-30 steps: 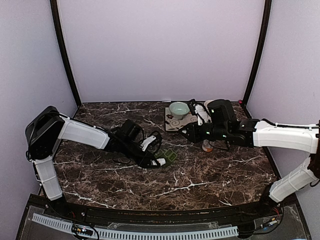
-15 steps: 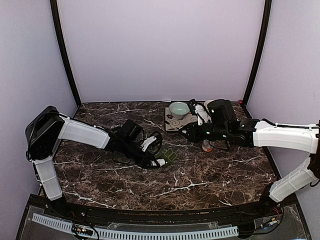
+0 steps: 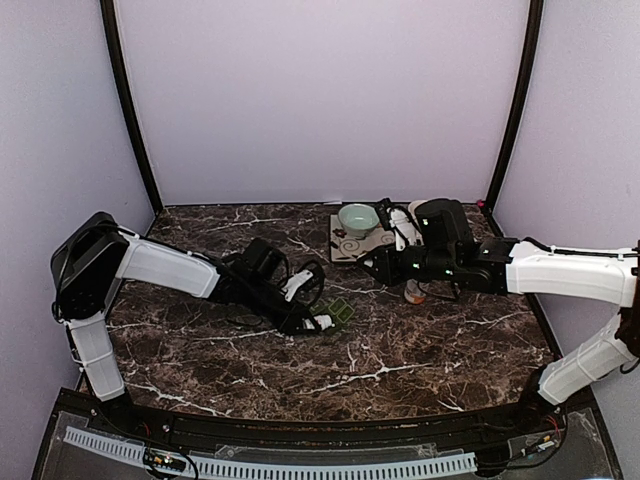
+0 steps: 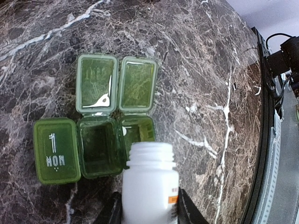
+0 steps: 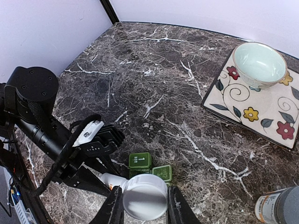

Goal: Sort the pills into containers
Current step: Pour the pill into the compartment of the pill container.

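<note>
Near the middle of the worktop (image 3: 420,350), the dark-green pill organiser (image 4: 96,140) lies at about 3 o'clock of the left hand (image 4: 147,210), which is clamped on an uncapped white bottle (image 4: 149,186).

In the left wrist view the bottle comes in from 6 o'clock. Its mouth hangs over the near rim of the open compartment (image 4: 138,129) at the strip's 3 o'clock end. The middle compartment is open too, and the MON lid (image 4: 56,150) at 9 o'clock is closed.

Pouring well probably means centring the mouth over one cell rather than across the dividing wall. The hand should keep low and tip slowly, so pills drop singly instead of bouncing out.

The right hand (image 5: 145,198) grips a round white thing, seemingly the cap (image 5: 142,206).

Pills are nowhere plainly seen. The bottle's inside is hidden, and a white speck in the cell may be glare. From above the organiser is tiny.
</note>
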Controlling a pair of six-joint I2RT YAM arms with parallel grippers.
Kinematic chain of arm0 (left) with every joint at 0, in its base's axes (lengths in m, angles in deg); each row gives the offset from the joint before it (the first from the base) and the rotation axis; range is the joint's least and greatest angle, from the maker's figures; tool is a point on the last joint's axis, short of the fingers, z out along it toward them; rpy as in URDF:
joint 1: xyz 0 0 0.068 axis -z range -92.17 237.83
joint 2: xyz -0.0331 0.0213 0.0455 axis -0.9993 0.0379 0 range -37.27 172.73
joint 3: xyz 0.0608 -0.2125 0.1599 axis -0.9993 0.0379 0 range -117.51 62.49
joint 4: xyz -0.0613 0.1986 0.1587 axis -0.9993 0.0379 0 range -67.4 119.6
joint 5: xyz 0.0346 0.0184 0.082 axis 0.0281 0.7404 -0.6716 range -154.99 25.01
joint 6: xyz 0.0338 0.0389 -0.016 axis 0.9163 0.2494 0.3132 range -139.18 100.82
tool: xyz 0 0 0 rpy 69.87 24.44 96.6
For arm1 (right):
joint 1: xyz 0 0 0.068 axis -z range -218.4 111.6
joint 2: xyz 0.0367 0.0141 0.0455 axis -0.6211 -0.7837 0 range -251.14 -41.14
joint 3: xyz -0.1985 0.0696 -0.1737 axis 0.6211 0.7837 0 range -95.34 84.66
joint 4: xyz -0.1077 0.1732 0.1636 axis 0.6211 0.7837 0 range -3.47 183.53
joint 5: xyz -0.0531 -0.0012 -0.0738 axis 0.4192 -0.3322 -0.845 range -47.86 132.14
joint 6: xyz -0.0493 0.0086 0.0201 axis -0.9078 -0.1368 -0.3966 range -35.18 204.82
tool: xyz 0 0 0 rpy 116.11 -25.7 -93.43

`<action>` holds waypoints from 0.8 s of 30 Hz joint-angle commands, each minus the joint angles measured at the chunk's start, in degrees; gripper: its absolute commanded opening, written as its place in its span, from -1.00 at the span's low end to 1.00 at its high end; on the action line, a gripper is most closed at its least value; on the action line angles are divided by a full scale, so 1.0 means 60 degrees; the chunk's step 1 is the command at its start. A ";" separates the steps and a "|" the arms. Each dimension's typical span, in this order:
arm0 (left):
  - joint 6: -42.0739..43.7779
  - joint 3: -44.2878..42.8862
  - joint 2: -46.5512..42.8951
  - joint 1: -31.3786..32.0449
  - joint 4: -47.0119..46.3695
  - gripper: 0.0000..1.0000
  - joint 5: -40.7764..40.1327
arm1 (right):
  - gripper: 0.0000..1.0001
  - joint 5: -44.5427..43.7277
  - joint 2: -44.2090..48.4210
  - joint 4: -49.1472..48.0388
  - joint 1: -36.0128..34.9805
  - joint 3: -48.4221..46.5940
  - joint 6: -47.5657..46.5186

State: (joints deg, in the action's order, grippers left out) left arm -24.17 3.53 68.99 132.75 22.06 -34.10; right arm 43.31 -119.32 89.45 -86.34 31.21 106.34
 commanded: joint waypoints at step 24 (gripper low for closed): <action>-0.1833 0.3650 -0.4734 0.0056 -0.6019 -1.00 0.0417 | -1.00 0.0563 0.0992 0.0102 -0.0508 -0.0653 0.0299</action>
State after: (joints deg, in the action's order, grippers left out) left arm -31.97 21.84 47.02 132.75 -2.40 -31.60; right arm 45.56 -115.75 90.82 -87.91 30.07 106.79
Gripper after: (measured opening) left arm 0.324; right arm 0.270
